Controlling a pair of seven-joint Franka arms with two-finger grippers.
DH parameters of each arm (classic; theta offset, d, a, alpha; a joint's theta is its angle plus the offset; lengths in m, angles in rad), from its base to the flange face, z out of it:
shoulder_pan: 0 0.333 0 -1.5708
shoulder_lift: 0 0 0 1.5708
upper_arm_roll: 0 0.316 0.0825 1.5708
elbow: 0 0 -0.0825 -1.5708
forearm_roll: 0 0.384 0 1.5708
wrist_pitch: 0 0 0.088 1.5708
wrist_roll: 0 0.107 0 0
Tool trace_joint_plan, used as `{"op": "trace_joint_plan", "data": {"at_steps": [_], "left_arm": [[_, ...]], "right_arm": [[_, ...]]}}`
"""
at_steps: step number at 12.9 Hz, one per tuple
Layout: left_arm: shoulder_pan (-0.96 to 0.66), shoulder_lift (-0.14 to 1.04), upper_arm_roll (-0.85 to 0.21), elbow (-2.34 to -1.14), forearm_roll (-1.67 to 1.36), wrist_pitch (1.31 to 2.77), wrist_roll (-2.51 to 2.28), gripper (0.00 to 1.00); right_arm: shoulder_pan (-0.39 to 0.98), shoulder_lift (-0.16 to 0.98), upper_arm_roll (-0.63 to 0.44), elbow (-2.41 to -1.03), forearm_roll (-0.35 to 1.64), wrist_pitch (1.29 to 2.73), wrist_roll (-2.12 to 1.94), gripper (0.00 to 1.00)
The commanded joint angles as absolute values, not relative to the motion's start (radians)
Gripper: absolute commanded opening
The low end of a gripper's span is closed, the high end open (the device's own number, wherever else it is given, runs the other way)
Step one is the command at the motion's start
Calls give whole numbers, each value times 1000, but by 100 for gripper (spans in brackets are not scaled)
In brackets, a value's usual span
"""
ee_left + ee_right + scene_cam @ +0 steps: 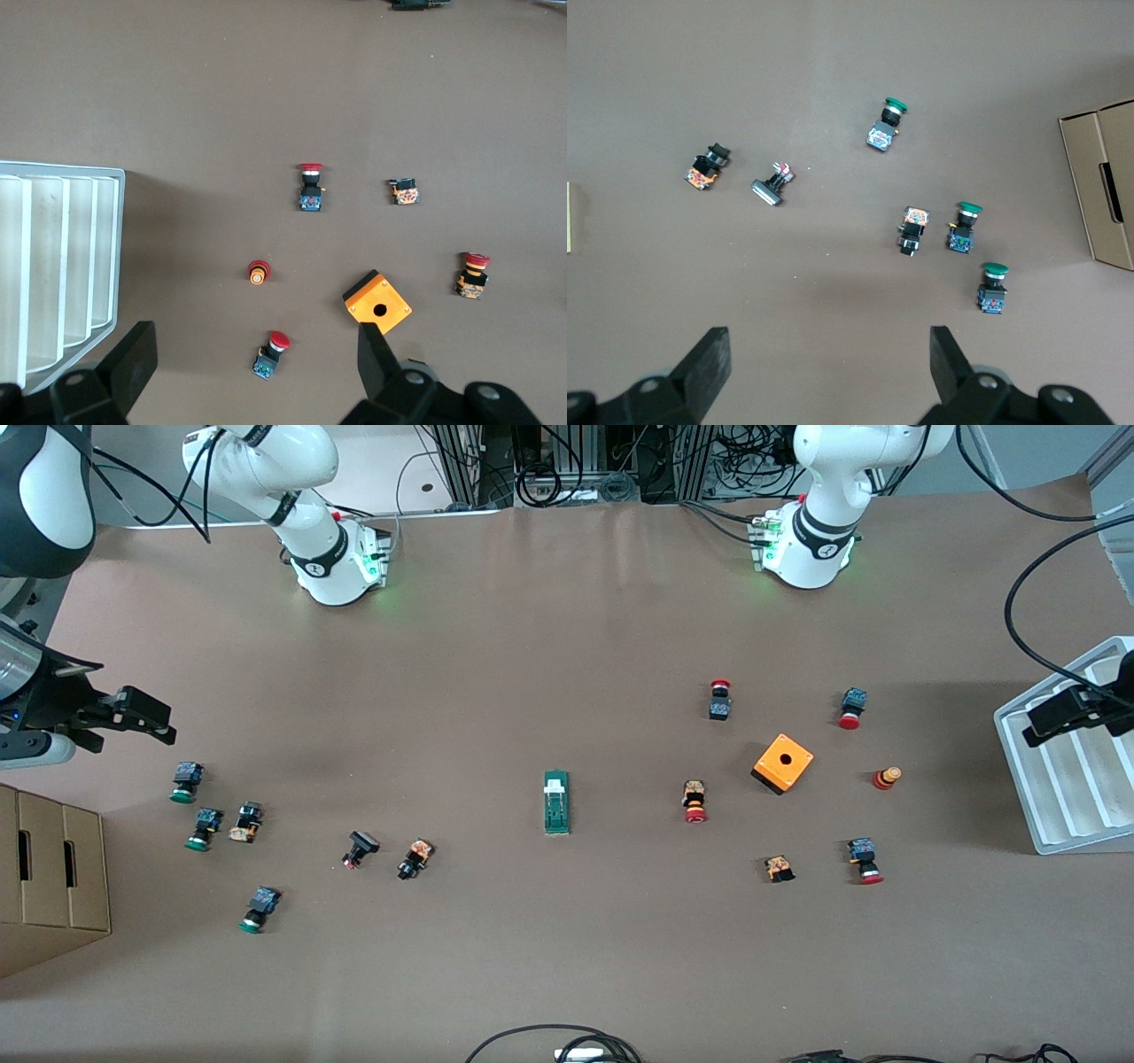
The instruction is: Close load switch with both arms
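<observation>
The load switch [556,802] lies mid-table. Toward the left arm's end of it sit the orange box [783,763] and, farther along, the white tray [1063,797] — push buttons are scattered around the box. Toward the right arm's end lie more buttons — then the cardboard box [49,872] at the table's edge.

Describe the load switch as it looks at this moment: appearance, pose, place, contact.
The load switch is a slim dark-green block, plastic by its look, with a white handle piece near the end toward the robots' bases. It lies flat on the brown table, its long side running toward the front camera, about midway between the two arms' ends. Nothing touches it: the push buttons lie apart from it, and both grippers hang open at the table's ends.
</observation>
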State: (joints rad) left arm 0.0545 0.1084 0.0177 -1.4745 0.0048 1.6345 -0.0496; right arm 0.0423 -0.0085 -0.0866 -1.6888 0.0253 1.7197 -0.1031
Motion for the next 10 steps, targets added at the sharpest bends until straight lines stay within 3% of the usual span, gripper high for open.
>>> {"op": "trace_joint_plan", "data": {"at_steps": [1,10], "left_arm": [[52,100,23,-1463,15,1608,-60,100],[54,117,23,-1463,17,1612,-55,100]], "right_arm": [[25,-14,-92,-1710,21,1756,-113,100],[35,-14,-86,-1700,23,1763,-126,100]]}}
